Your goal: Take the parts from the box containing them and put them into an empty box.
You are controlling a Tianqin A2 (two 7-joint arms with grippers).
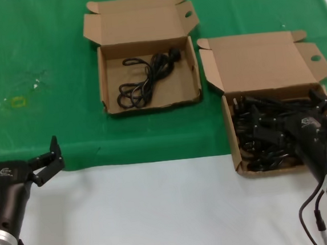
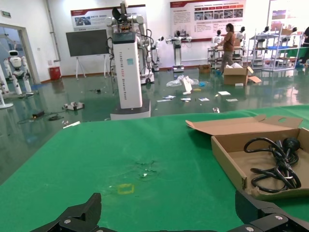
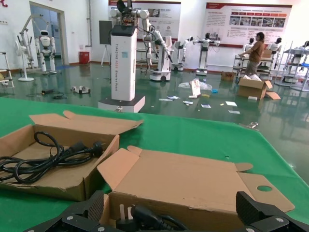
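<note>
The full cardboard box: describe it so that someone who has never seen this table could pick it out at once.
On the green cloth lie two open brown cardboard boxes. The full box is the one on the robot's right, nearer the white front strip, with the right claw over its tray. Unlike the other box, which holds one cord, it is heaped with black cords and has a taller lid flap.

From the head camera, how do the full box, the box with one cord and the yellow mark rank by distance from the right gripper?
1. Full box, directly beneath the right gripper.
2. One-cord box, centre of the green cloth.
3. Yellow mark, far left.
</note>
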